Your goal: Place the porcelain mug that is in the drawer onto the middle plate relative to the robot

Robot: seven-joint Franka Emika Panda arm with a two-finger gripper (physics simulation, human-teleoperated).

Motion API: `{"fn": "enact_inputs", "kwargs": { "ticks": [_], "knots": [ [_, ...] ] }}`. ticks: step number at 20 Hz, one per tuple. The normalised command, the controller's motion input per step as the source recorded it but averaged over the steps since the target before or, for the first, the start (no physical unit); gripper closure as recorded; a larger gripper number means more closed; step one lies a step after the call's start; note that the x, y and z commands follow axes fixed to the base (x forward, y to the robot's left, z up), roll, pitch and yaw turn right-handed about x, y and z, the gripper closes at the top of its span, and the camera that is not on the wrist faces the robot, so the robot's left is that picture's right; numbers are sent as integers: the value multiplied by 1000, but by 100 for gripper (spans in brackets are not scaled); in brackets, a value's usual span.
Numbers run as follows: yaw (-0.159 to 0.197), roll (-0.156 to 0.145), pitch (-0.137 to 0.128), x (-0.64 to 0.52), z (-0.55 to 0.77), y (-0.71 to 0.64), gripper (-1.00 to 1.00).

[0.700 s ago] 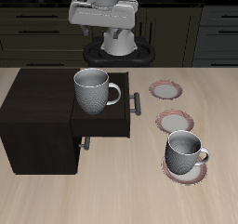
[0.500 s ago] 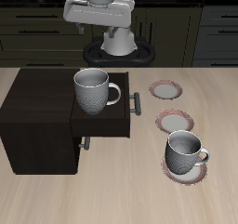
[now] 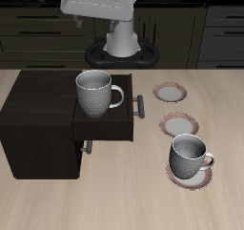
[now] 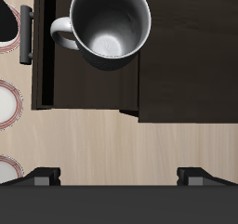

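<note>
Wood table; porcelain mug point(image 3: 95, 92) upright in open drawer point(image 3: 108, 125). Gripper point(image 4: 119, 176) high above, jaws wide, empty. Descend straight, straddle rim opposite handle; middle plate point(image 3: 179, 125) bare

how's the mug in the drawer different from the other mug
The mug in the drawer stands in the open drawer of the dark cabinet; the other mug stands on the plate nearest the table's front edge. The drawer mug shows larger in the exterior view. Both are upright, grey, speckled and empty, with one loop handle.
</note>
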Motion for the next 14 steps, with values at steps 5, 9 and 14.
{"fn": "enact_inputs", "kwargs": {
  "ticks": [5, 9, 14],
  "knots": [
    [60, 0, -19, 241, 199, 61, -100],
    [63, 4, -15, 233, 128, -34, -100],
    [93, -26, -16, 207, 141, -32, -100]
  ]
}}
